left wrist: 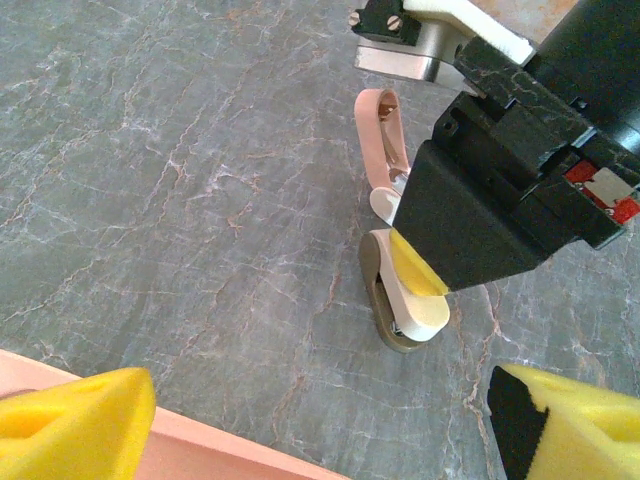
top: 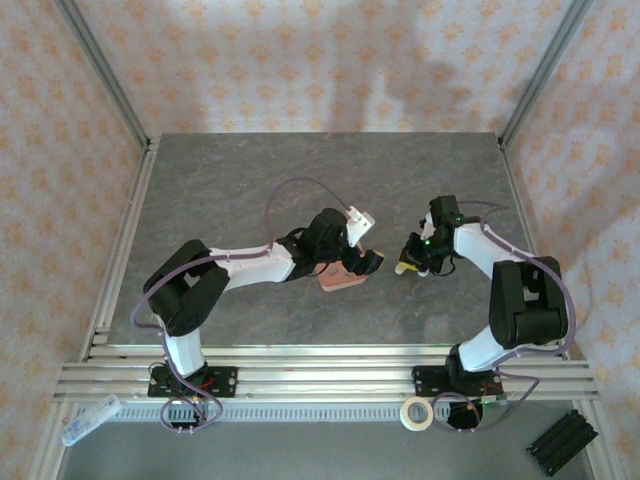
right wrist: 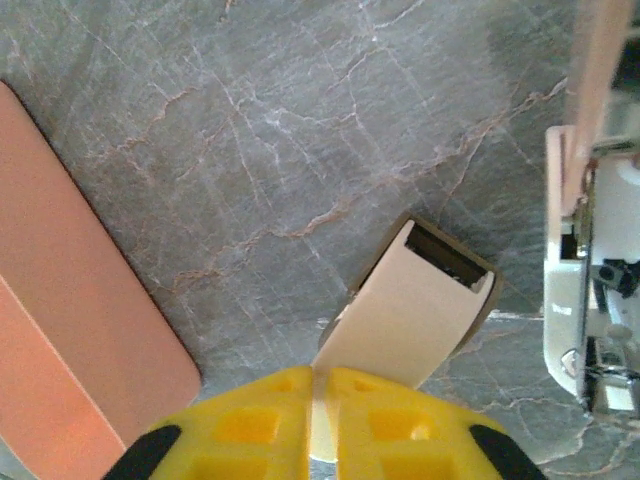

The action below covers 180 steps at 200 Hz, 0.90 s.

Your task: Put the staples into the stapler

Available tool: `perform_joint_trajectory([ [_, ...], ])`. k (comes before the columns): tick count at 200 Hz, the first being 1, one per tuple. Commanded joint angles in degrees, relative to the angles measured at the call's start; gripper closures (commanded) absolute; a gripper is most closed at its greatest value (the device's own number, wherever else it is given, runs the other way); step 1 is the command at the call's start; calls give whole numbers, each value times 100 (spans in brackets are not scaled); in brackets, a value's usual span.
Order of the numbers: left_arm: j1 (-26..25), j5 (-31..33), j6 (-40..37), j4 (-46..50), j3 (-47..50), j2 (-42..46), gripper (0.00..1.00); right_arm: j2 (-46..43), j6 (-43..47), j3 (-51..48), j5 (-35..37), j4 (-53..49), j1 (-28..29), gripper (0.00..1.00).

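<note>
The stapler (right wrist: pixel 585 300), pink and white with bare metal inside, lies on the grey table at the right edge of the right wrist view; its pink arm (left wrist: pixel 380 130) lies just behind the right gripper. My right gripper (right wrist: pixel 322 385) is shut on a flat cream stubby piece (right wrist: pixel 415 310) with a slot at its far end, and that piece (left wrist: pixel 412 300) rests tip-down on the table. My left gripper (left wrist: pixel 320 425) stands open over the right edge of the salmon-pink tray (left wrist: pixel 200 450). The staples are out of view.
The tray (top: pixel 343 277) sits mid-table under the left gripper. On the front ledge lie a tape roll (top: pixel 417 412), a black block (top: pixel 562 443) and a clear plastic item (top: pixel 90 418). Aluminium rails edge the table.
</note>
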<state>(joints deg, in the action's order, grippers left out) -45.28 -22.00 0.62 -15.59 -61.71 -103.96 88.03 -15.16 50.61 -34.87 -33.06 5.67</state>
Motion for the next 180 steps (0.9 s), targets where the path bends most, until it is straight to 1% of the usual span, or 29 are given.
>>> perform_joint_trajectory([
  [1, 1, 96, 50, 313, -268, 63, 13, -264, -18, 143, 579, -387, -13, 79],
  [29, -73, 227, 126, 987, -762, -130, 13, -691, -110, 262, 471, -360, -106, 67],
  [45, -133, 304, 144, 1490, -1117, -280, 13, -947, -262, 173, 280, -165, -319, 63],
  [74, -281, 425, 181, 2315, -1810, -511, 13, -1377, -463, -104, 249, 41, -797, 60],
  [78, -310, 444, 192, 2434, -1915, -691, 13, -1425, -491, -148, 232, 69, -868, 60],
  [124, -575, 719, 262, 3799, -3166, -1340, 14, -1878, -865, -712, -19, 412, -1592, 57],
  [147, -690, 853, 359, 4237, -3640, -1625, 14, -1991, -926, -905, -12, 476, -1782, 56],
  [180, -734, 911, 643, 4814, -4293, -2066, 17, -2202, -958, -1061, 112, 492, -1808, 56],
])
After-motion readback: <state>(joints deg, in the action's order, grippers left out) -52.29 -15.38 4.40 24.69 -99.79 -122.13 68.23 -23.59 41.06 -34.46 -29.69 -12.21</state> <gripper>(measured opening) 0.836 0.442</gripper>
